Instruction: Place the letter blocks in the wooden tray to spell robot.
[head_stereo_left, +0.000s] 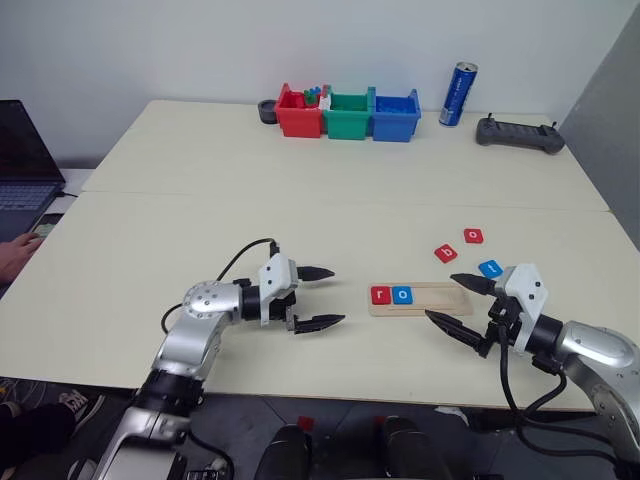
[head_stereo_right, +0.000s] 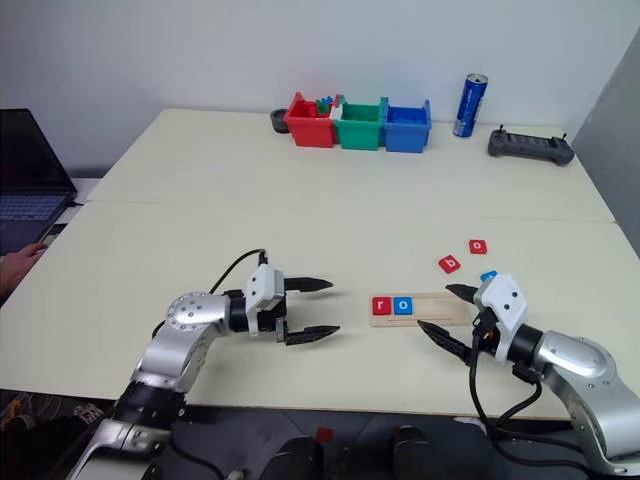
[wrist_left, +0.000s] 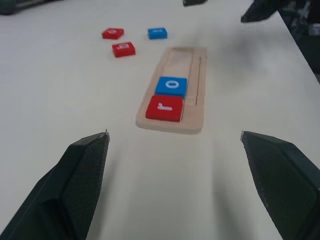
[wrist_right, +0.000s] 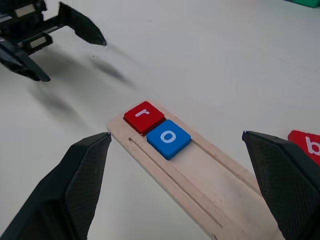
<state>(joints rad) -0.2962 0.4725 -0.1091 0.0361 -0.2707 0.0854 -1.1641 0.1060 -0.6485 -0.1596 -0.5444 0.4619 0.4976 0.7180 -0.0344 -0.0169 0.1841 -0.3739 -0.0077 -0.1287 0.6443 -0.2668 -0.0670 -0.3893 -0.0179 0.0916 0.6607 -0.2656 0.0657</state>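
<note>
- Hovering nearest over the pale cream tabletop (head_stereo_left: 200, 210): left gripper (head_stereo_left: 317, 297), black fingers spread wide and holding nothing, pointing toward the left end of the long pale wooden tray (head_stereo_left: 440, 297).
- Hovering at the tray's right end: right gripper (head_stereo_left: 458, 301), black fingers likewise spread apart and empty, one fingertip over the tray's end, the other in front of it.
- Lying flat between the two grippers: the wooden tray, lengthwise left to right, its right part bare.
- Sitting side by side at the tray's left end, touching: red square letter tile "r" (head_stereo_left: 381, 295) outermost, blue square letter tile "o" (head_stereo_left: 402, 295) next to it.
- Lying loose on the table just behind the right gripper: blue square tile (head_stereo_left: 490, 268), letter unreadable.
- Resting a little farther back, near each other: red square tile "b" (head_stereo_left: 446, 253) and another red square tile (head_stereo_left: 474, 236), apparently marked "o".
- Standing in a row at the far edge: red plastic bin (head_stereo_left: 298, 116), green plastic bin (head_stereo_left: 348, 117), blue plastic bin (head_stereo_left: 396, 117).
- Standing upright right of the bins: blue metal can (head_stereo_left: 458, 95), with a dark grey handheld controller (head_stereo_left: 519, 134) beyond it.
</note>
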